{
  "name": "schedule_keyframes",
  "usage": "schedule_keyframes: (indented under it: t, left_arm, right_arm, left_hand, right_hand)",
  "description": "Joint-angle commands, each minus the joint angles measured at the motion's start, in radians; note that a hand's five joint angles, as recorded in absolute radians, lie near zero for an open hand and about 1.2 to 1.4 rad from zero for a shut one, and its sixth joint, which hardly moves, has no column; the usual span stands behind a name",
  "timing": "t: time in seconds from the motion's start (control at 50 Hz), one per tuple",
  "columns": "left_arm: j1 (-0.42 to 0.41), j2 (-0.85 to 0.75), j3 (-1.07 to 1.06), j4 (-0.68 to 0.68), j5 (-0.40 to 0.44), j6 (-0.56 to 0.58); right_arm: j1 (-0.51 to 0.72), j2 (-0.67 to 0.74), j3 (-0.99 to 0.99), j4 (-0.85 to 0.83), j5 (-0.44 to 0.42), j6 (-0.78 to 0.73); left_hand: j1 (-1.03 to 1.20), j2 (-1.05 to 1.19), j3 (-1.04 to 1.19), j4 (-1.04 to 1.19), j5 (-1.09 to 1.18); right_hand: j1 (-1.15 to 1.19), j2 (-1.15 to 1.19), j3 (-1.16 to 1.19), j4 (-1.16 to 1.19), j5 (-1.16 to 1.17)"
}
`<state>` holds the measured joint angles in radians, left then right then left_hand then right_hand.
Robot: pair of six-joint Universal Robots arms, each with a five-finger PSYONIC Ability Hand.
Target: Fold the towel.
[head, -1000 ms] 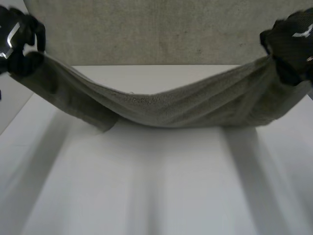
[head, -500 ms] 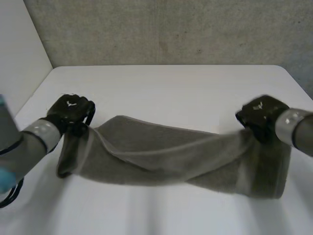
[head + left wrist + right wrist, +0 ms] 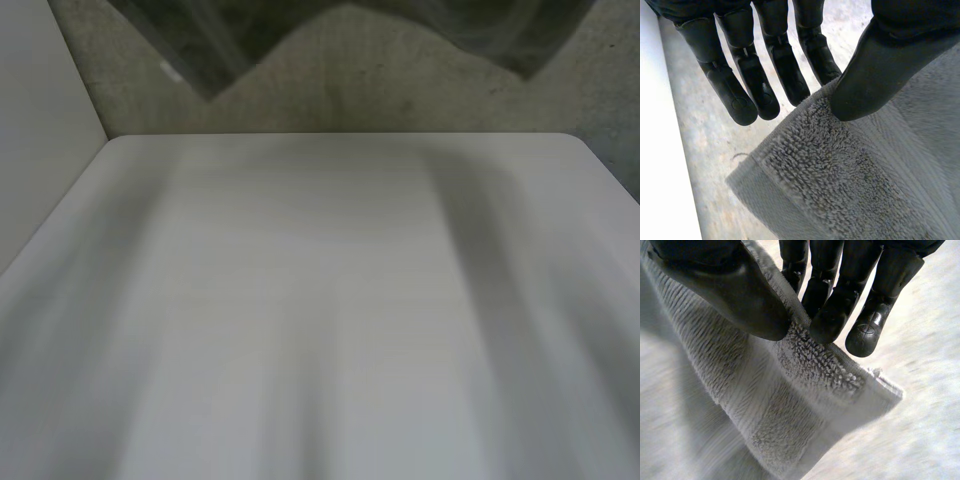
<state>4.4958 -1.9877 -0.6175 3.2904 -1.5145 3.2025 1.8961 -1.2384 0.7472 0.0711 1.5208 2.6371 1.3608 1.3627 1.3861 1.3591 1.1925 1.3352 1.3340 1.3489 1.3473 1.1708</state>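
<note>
**Fig.** Towel is hanging along the upper edge of the head view, well clear of the tabletop, its lower edge drooping in waves. L hand is pinching the cloth nr a corner, thumb on the face and fingers straight behind the edge. R hand is pinching another corner the same way, thumb against fingertips.

Handling (est.): thick terry w/ a flat woven band by the hem. It is looking soft, limp and fairly light, and the pile is probably giving good friction, so slip is unlikely. Nothing fragile. It is sagging btwn grips, so both corners are needing tension. Best hold: corners, on or nr the band.
</note>
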Motion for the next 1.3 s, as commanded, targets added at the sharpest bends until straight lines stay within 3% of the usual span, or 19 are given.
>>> schedule_keyframes:
  t: [0.02, 0.1, 0.22, 0.32, 0.38, 0.42, 0.52, 0.76, 0.92, 1.04, 1.16, 1.3]
  left_arm:
    - [0.006, -0.002, -0.236, -0.002, 0.037, 0.013]
    - [0.054, -0.002, -0.475, 0.056, 0.144, 0.031]
    - [0.088, -0.011, -0.726, 0.178, 0.209, 0.086]
    - [0.129, -0.057, -0.985, 0.323, 0.260, 0.248]
    - [0.138, -0.059, -1.033, 0.338, 0.284, 0.292]
    - [0.161, -0.054, -1.106, 0.341, 0.344, 0.367]
    - [0.201, -0.016, -1.163, 0.338, 0.392, 0.415]
    - [0.257, 0.288, -1.214, 0.238, 0.421, 0.344]
    - [0.299, 0.543, -1.269, 0.152, 0.468, 0.206]
    - [0.344, 0.766, -1.317, 0.068, 0.546, 0.037]
    - [0.352, 0.748, -1.377, 0.115, 0.556, 0.053]
    - [0.297, 0.378, -1.305, 0.224, 0.479, 0.167]
  right_arm:
    - [0.043, 0.073, 0.068, 0.148, -0.050, -0.074]
    - [0.046, 0.080, 0.208, 0.125, -0.105, -0.121]
    - [0.049, 0.105, 0.388, 0.047, -0.139, -0.149]
    - [0.047, 0.168, 0.607, -0.080, -0.139, -0.215]
    - [0.044, 0.172, 0.650, -0.103, -0.140, -0.227]
    - [0.041, 0.169, 0.719, -0.135, -0.140, -0.242]
    - [0.040, 0.126, 0.780, -0.145, -0.143, -0.243]
    - [0.037, -0.196, 0.827, -0.054, -0.136, -0.239]
    - [-0.032, -0.382, 0.796, 0.168, -0.174, -0.253]
    - [-0.110, -0.480, 0.738, 0.387, -0.270, -0.322]
    - [-0.184, -0.417, 0.794, 0.434, -0.300, -0.370]
    - [-0.184, -0.186, 0.810, 0.303, -0.291, -0.414]
  left_hand:
    - [0.035, 0.034, 0.010, 0.037, 0.029]
    - [0.035, 0.034, 0.010, 0.037, 0.029]
    - [0.035, 0.034, 0.010, 0.037, 0.029]
    - [0.035, 0.034, 0.010, 0.037, 0.029]
    - [0.035, 0.034, 0.010, 0.037, 0.029]
    - [0.035, 0.034, 0.010, 0.037, 0.029]
    - [0.035, 0.034, 0.010, 0.037, 0.029]
    - [0.035, 0.034, 0.010, 0.037, 0.029]
    - [0.035, 0.034, 0.010, 0.037, 0.029]
    - [0.035, 0.034, 0.010, 0.037, 0.029]
    - [0.035, 0.034, 0.010, 0.037, 0.029]
    - [0.035, 0.034, 0.010, 0.037, 0.029]
  right_hand:
    - [0.061, 0.062, 0.047, 0.049, 0.051]
    - [0.061, 0.062, 0.047, 0.049, 0.051]
    - [0.061, 0.062, 0.047, 0.049, 0.051]
    - [0.061, 0.062, 0.047, 0.049, 0.051]
    - [0.061, 0.062, 0.047, 0.049, 0.051]
    - [0.061, 0.062, 0.047, 0.049, 0.051]
    - [0.061, 0.062, 0.047, 0.049, 0.051]
    - [0.061, 0.062, 0.047, 0.049, 0.051]
    - [0.061, 0.062, 0.047, 0.049, 0.051]
    - [0.061, 0.062, 0.047, 0.049, 0.051]
    - [0.061, 0.062, 0.047, 0.049, 0.051]
    - [0.061, 0.062, 0.047, 0.049, 0.051]
